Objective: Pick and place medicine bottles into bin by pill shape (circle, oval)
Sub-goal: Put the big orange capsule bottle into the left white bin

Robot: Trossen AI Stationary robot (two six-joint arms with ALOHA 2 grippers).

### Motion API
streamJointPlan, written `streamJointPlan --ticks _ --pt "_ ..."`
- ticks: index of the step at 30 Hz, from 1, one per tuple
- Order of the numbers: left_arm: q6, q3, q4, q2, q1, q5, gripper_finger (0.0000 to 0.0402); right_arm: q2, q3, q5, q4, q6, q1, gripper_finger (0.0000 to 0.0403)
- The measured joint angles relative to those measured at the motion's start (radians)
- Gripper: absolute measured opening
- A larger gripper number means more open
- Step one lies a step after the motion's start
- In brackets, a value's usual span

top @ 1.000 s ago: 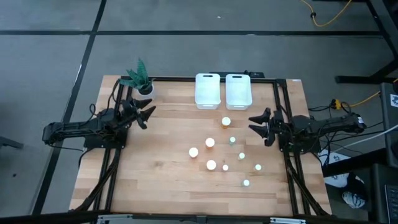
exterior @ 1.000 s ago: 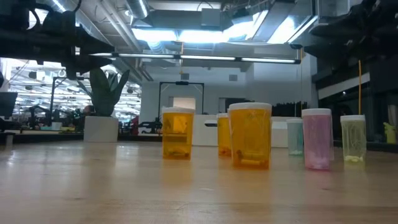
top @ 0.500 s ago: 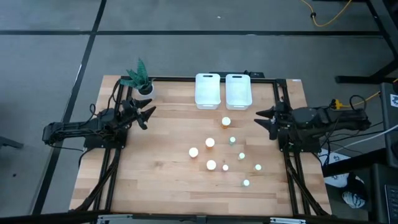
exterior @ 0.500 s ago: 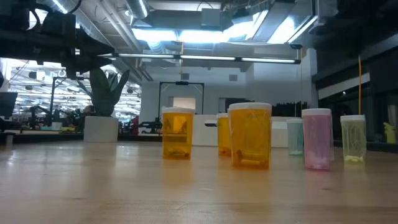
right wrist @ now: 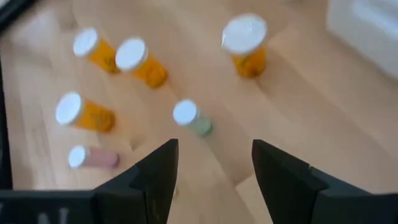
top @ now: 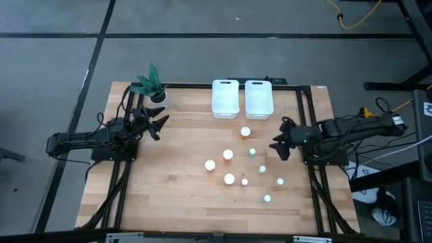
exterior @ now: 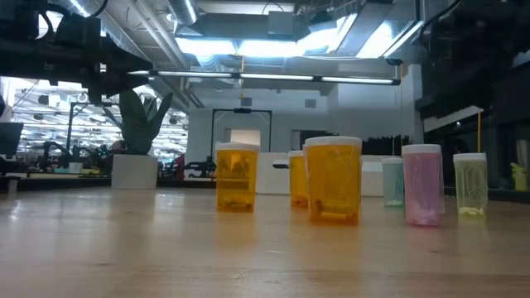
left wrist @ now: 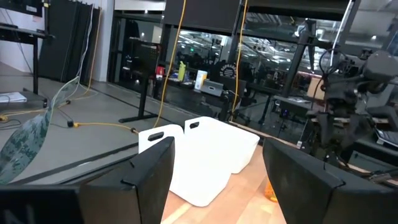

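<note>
1. I am at the very start of a pick: nothing is sorted yet, and both white bins (top: pixel 241 98) at the far edge of the tabletop (top: pixel 175 182) look empty from above.
2. My right pincer (top: pixel 279 145) hangs open and empty, fingers (right wrist: pixel 283 183) spread, above the right side of the tabletop, pointing down at the cluster of medicine bottles (top: pixel 244 162).
3. The bottles stand loose in the middle-right of the tabletop, well apart from one another. The nearest to me are the small pale bottle (right wrist: pixel 191 119) straight ahead between my fingers, and the orange bottle (right wrist: pixel 245 46) closest to the bins.
4. My left pincer (top: pixel 158 123) waits open near the potted plant (top: pixel 151 84), away from the bottles.
5. Next, I judge, I must lower over one bottle, centre its cap between my fingers and close without knocking its neighbours.
6. I cannot read pill shape from here; that has to be settled before choosing a bin.
</note>
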Motion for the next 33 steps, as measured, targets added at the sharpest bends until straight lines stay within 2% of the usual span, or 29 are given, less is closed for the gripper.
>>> streamJointPlan --ticks 7,11,15,18,23,29,33 --pt "-0.045 0.0 0.0 0.0 0.0 0.013 0.0237 0.049 0.0 -0.111 0.008 0.0 0.0 0.0206" --pt "-0.151 0.015 0.0 0.017 -0.013 0.173 0.0236 0.047 0.0 -0.117 0.008 0.0 0.0 0.0206" --pt "-0.171 0.071 -0.008 0.111 -0.051 0.181 0.0234 0.047 0.0 -0.114 0.009 -0.001 0.0 0.0206" --pt "-0.125 0.151 0.0 0.234 -0.086 0.183 0.0234 0.047 0.0 -0.082 0.009 0.001 0.0 0.0206" --pt "0.019 0.318 -0.033 0.506 -0.137 0.184 0.0234 0.047 0.0 -0.048 0.009 0.0 0.0 0.0206" --pt "0.075 0.513 -0.122 0.834 -0.121 0.187 0.0234 0.047 0.0 -0.046 0.008 0.0 0.0 0.0206" --pt "0.132 0.64 -0.237 1.026 -0.1 0.291 0.0234 0.047 0.0 -0.046 0.009 0.0 0.0 0.0206"
